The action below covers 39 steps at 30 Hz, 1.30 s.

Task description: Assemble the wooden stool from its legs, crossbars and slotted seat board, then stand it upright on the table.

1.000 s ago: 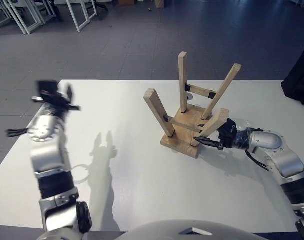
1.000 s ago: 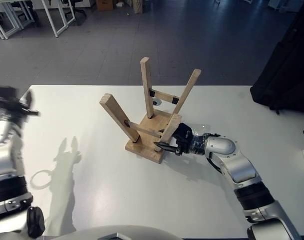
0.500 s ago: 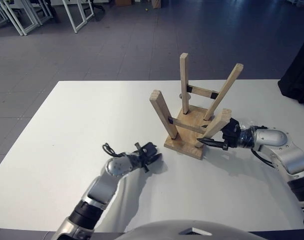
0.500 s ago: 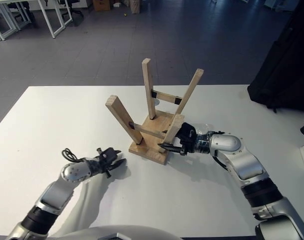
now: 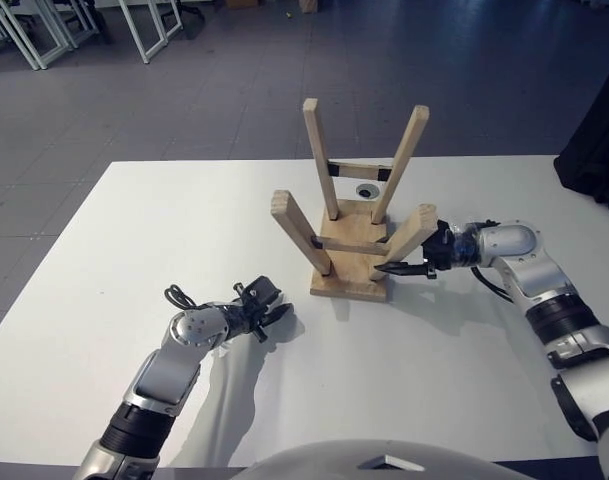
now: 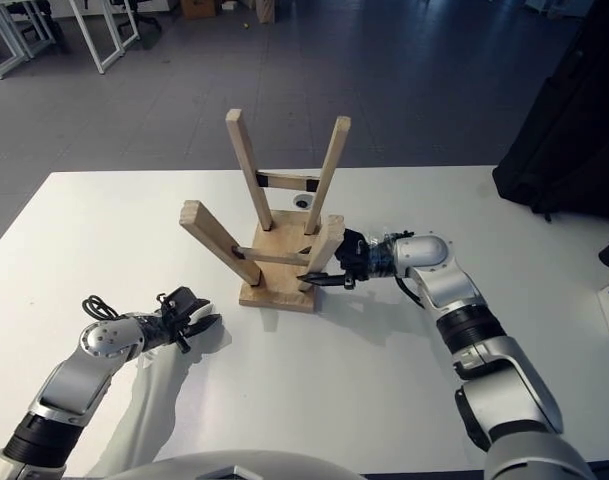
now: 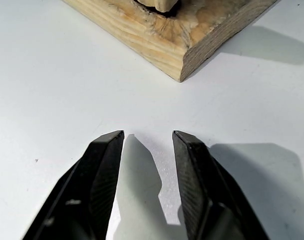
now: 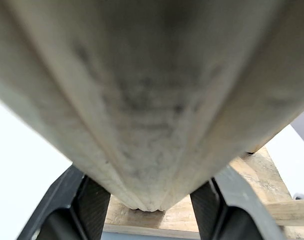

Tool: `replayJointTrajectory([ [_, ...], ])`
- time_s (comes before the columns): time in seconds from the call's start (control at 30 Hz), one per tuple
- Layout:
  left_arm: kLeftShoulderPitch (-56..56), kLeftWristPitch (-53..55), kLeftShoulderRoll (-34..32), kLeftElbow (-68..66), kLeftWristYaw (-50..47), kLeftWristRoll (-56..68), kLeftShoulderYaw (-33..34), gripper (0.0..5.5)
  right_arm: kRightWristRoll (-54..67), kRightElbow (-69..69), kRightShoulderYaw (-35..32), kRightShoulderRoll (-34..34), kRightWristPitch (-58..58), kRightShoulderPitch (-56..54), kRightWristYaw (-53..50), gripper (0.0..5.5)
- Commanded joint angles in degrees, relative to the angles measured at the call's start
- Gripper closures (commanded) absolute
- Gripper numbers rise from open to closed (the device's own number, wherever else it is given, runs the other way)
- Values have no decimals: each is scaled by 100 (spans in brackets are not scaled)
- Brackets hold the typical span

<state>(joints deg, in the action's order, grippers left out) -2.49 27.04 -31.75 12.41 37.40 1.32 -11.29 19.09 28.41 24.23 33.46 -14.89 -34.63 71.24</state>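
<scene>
Stool (image 5: pixel 349 235): pale, rough-grained wood, sitting upside down on the smooth white table (image 5: pixel 134 230) — flat seat board (image 5: pixel 346 284) down, square legs (image 5: pixel 319 155) pointing up, thin crossbars (image 5: pixel 359 170) linking them.
Right gripper (image 5: pixel 399 263): clamping dark fingers (image 8: pixel 92 210) around the near right leg (image 5: pixel 412 230), partway up.
Left gripper (image 7: pixel 148 136): lying low on the table, tapered black fingers (image 7: pixel 102 170) parted and holding nothing — near the board's corner.

Stool (image 5: pixel 336 215) upside down, seat board (image 5: pixel 349 278) flat on table (image 5: pixel 134 230), toward far edge, right of ctr; 4 legs up, crossbars (image 5: pixel 359 171) fitted. R end effector (image 5: pixel 392 268) clamped on leg (image 5: pixel 412 232) nearest table's right edge, partway up. L end effector (image 5: pixel 272 317) low over table, near board's front-left corner, not touching.
</scene>
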Motion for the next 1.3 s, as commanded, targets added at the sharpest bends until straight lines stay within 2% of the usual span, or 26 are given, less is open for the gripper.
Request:
replayJointTrajectory([
  [0.03,-175,199,-25,-66,-6,-12,-68,367,-902,625,220,-153,-200,-257,181,348],
  [0.07,-178,202,-8,-66,-22,-6,-77,367,-917,750,160,-196,-237,-384,167,348],
  [0.1,-181,205,11,-67,-43,-7,-89,371,-909,859,105,-225,-242,-501,180,312],
  [0.3,-206,237,71,-23,-108,10,-163,371,-1254,1454,-232,-323,-524,-830,236,211],
  [0.47,-215,262,-8,-16,-96,18,-148,371,-1878,1495,-188,363,-647,-740,584,123],
  [0.53,-276,286,-32,21,-163,4,-78,371,-2355,1387,-141,725,-146,-724,366,123],
  [0.57,-308,302,-36,48,-211,-15,-53,371,-2437,1289,-232,809,119,-699,189,143],
  [0.7,-544,360,31,197,-446,-55,0,371,-690,-1674,-2265,117,2895,-33,-1873,218],
  [0.8,-788,427,91,382,-574,4,39,371,725,-4328,-3713,-840,5422,304,-4143,218],
  [0.87,-1034,450,115,542,-668,92,168,371,1734,-5300,-4204,-1383,6352,276,-5254,218],
  [0.97,-1134,482,186,591,-786,109,178,371,3205,-6074,-4064,-2091,6714,-51,-6620,218],
  [1.03,-1055,489,199,551,-804,105,123,371,3525,-6185,-4024,-2284,6562,-609,-7034,218],
  [1.17,-1025,499,123,526,-798,113,161,371,4658,-6037,-4691,-2465,5753,-1975,-8263,218],
  [1.23,-1077,509,118,547,-810,118,165,371,4905,-6071,-4438,-2387,6044,-1578,-8515,218],
  [1.3,-1071,526,141,560,-809,120,119,371,4998,-6252,-3768,-2355,6536,-387,-8558,218],
])
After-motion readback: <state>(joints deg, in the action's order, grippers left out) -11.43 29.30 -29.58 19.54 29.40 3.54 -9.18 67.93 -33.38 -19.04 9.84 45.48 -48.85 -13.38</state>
